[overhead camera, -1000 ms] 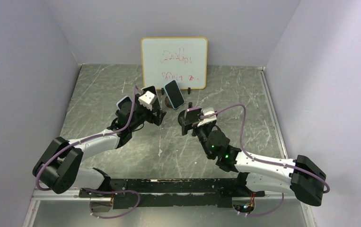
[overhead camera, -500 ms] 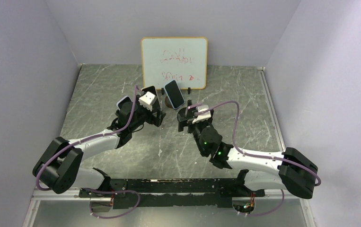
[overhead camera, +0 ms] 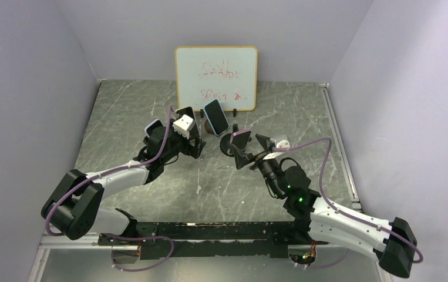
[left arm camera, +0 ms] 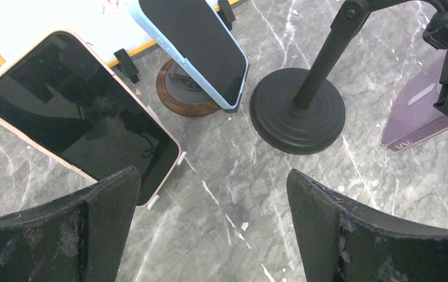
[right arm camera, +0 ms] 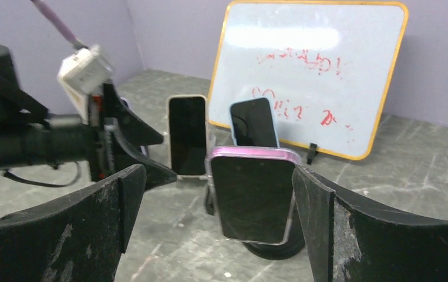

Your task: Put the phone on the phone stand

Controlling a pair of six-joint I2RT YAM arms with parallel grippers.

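the step in hand looked like lining up to close on the phone: the right gripper [overhead camera: 249, 150] stood with its jaws spread wide on either side of the purple-cased phone with a dark screen [right arm camera: 253, 197], touching neither edge as far as could be told. to do it well, the gripper ought to move straight in around the phone, level, without brushing the case or the black round-based pole stand [left arm camera: 297, 114], then close. the phone stood near-upright, screen toward the right wrist camera, seemingly resting on that stand; its seat was hidden. it was near the middle of the grey marbled table [overhead camera: 303, 117], just right of and nearer than the light blue phone [left arm camera: 195, 47]. the left gripper [left arm camera: 212, 188] was spread open too, empty.
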